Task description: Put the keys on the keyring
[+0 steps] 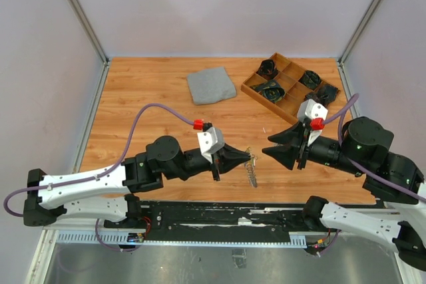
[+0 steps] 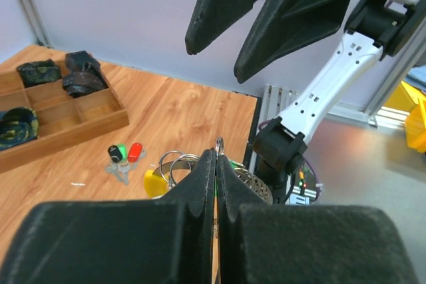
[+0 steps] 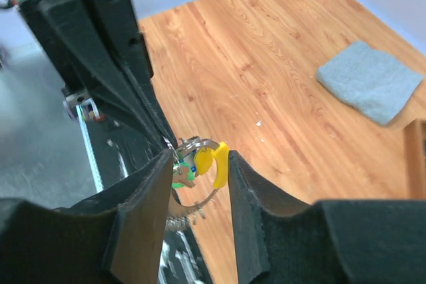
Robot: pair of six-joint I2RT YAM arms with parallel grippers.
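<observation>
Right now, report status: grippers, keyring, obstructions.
Left gripper shut on the keyring. Right gripper open, just short of the yellow key. Loose on the table: green key, red key. Nothing blocking.

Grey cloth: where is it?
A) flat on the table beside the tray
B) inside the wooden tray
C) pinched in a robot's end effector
A: the grey cloth lies flat on the table, just left of the wooden tray and not inside it.

The left gripper [image 1: 249, 158] has its fingers closed on the keyring [image 1: 252, 174], near the front edge of the bench [image 1: 153, 98]. The right gripper [image 1: 266, 145] faces it close by, fingers apart.
</observation>
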